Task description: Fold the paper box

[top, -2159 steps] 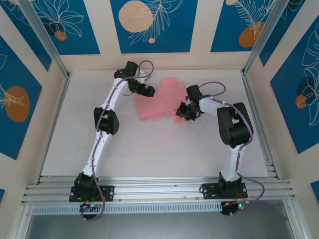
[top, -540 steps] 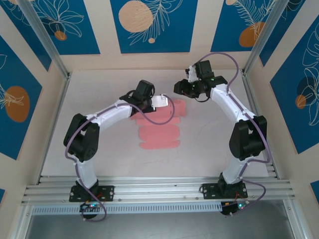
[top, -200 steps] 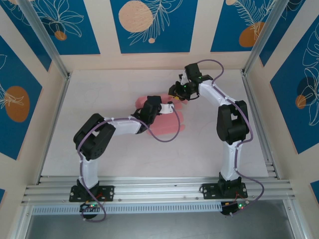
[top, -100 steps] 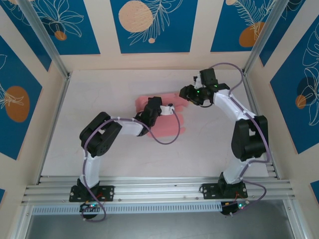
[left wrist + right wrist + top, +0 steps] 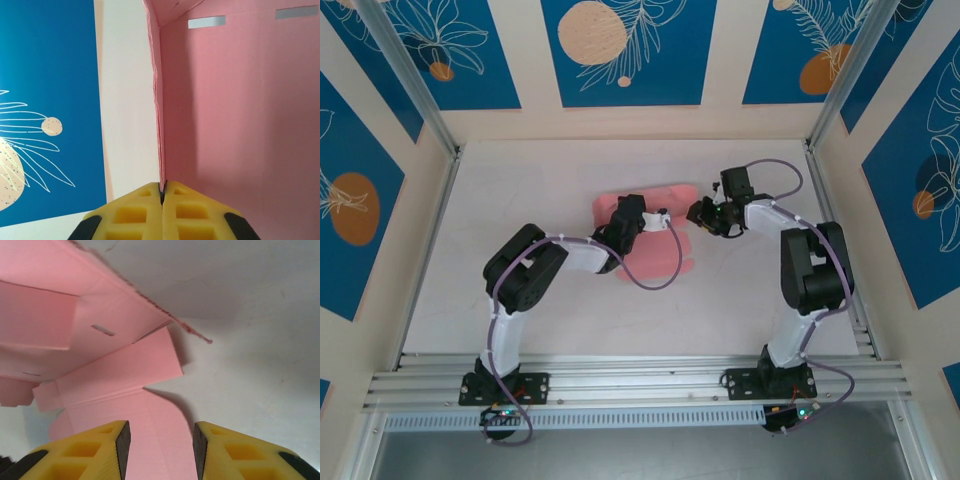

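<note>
Since half a second ago my right end effector (image 5: 700, 215) has come down to the right edge of the paper box (image 5: 655, 250), fingers apart, a pink flap lying loose between them. My left end effector (image 5: 161, 191) is pinched tight on an upright box wall. The box sits on the table (image 5: 550, 180).

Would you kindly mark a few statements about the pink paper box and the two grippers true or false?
1. The left gripper is shut on a panel of the plain pink paper box. True.
2. The right gripper has its jaws pressed together. False: they stand apart, a pink flap showing between them.
3. Narrow slots are cut in the box's panels. True.
4. The box lies on a blue table. False: the table is white.
</note>
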### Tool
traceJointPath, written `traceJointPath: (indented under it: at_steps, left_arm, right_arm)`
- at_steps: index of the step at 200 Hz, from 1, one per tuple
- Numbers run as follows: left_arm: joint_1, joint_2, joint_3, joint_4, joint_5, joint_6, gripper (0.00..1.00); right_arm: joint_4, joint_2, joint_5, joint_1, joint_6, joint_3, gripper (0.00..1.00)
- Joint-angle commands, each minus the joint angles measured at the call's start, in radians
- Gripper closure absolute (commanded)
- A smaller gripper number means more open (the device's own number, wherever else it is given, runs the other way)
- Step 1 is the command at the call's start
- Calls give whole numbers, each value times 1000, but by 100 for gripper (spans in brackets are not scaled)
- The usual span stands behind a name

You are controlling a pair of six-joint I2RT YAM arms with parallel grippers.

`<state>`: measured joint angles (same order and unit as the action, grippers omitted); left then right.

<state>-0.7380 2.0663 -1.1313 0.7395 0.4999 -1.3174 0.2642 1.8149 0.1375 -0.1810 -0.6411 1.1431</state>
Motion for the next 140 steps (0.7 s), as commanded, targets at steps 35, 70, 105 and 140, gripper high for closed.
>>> traceJointPath:
  at_steps: [35, 70, 105, 140]
  left_arm:
    - [-2, 7, -34, 11, 13, -27, 100]
    - [-2, 11, -36, 10, 15, -29, 100]
    - [-3, 18, -36, 8, 14, -28, 100]
    - [-2, 21, -40, 10, 16, -27, 100]
  right_arm:
    - [-86, 108, 8, -21, -24, 50, 60]
    - [-112, 157, 20, -32, -25, 71, 60]
    - [-153, 174, 42, -39, -30, 77, 60]
    - [-212, 139, 76, -42, -39, 64, 64]
